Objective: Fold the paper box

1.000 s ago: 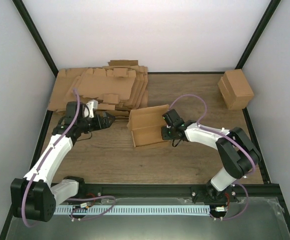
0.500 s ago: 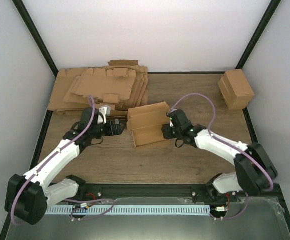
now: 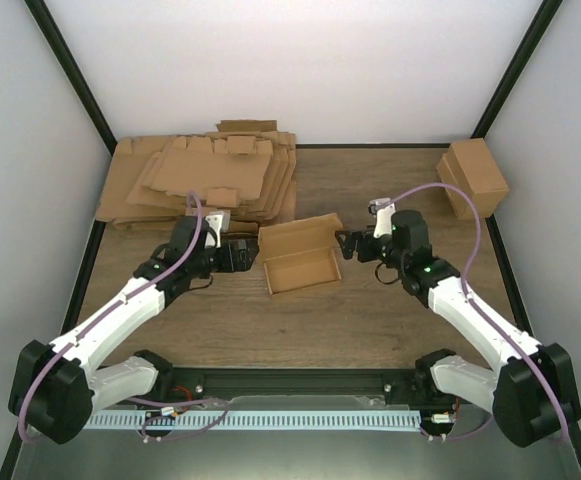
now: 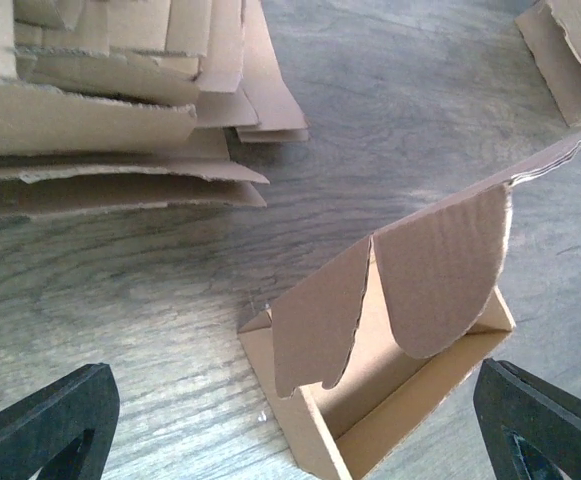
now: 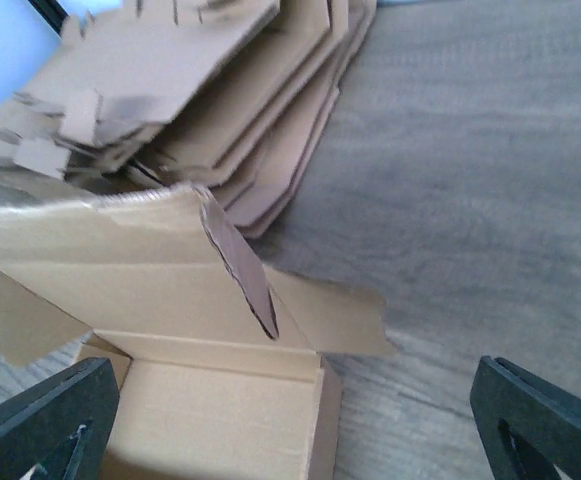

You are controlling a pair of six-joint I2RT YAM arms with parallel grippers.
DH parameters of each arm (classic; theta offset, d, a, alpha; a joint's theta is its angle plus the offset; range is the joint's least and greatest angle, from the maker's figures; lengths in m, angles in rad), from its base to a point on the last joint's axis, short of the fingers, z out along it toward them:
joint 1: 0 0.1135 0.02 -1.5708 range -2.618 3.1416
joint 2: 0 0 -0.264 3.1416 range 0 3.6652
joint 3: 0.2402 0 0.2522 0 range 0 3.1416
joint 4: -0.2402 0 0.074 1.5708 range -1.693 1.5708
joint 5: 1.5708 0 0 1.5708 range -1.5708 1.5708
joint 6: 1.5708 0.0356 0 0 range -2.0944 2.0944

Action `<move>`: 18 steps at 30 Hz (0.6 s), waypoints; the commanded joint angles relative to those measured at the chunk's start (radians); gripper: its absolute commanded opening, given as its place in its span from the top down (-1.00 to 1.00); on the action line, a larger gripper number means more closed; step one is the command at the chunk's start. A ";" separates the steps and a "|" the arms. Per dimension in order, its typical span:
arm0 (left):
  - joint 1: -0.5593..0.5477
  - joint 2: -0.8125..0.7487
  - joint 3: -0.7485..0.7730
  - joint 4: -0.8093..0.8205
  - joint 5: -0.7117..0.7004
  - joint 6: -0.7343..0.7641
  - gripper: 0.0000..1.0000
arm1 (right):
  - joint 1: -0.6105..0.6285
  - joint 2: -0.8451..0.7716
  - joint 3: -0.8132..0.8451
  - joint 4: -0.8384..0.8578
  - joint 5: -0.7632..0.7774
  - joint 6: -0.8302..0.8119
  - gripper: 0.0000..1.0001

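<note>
Right gripper (image 3: 347, 245) has let go of the box (image 3: 300, 257) and backed off to its right.
Both grippers have fingers spread, holding nothing; the left gripper (image 3: 252, 256) sits just beside the half-folded box's left end, near the pile (image 3: 205, 178).

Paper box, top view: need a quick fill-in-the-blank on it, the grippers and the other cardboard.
The paper box lies ____ the left gripper and the right gripper.
Both grippers' jaws stand ____.
The pile of flat cardboard sheets lies at the back ____ of the table.
The blocky carton sits at its back ____.
Missing: between; open; left; right.
</note>
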 commanded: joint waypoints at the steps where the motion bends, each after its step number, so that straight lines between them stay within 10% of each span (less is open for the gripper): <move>1: -0.003 -0.044 0.038 0.021 -0.067 -0.001 -1.00 | -0.039 -0.049 0.008 0.063 -0.114 -0.046 -1.00; 9: -0.005 -0.008 0.046 0.059 0.080 0.015 -1.00 | -0.047 0.030 0.017 0.082 -0.142 -0.049 -1.00; 18: -0.066 0.058 0.078 0.032 0.025 0.012 -0.53 | -0.047 0.160 0.099 0.063 -0.187 -0.096 -0.94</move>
